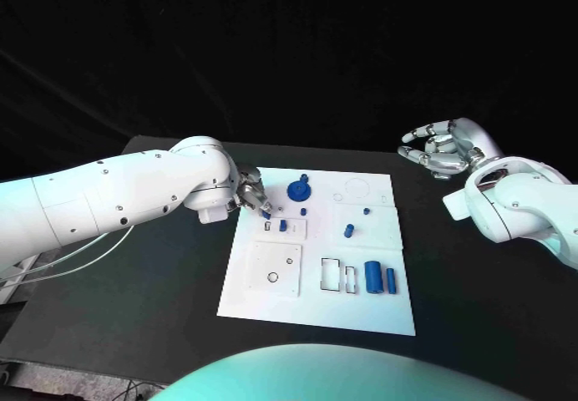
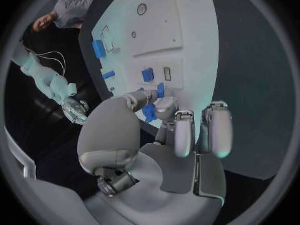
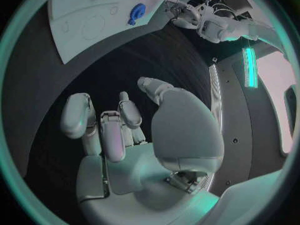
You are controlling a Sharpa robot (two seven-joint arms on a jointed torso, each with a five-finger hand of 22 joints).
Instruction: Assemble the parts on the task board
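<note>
Left hand (image 2: 159,130) pinches a small blue part (image 2: 149,112) over the task board (image 1: 271,292), seemingly to seat it, while the right hand (image 1: 443,146) waits off-board, fingers curled in on nothing.

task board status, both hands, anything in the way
Left hand pinches a small blue part over the white task board's left edge. Right hand off board, fingers curled, holding nothing. Nothing blocking.
</note>
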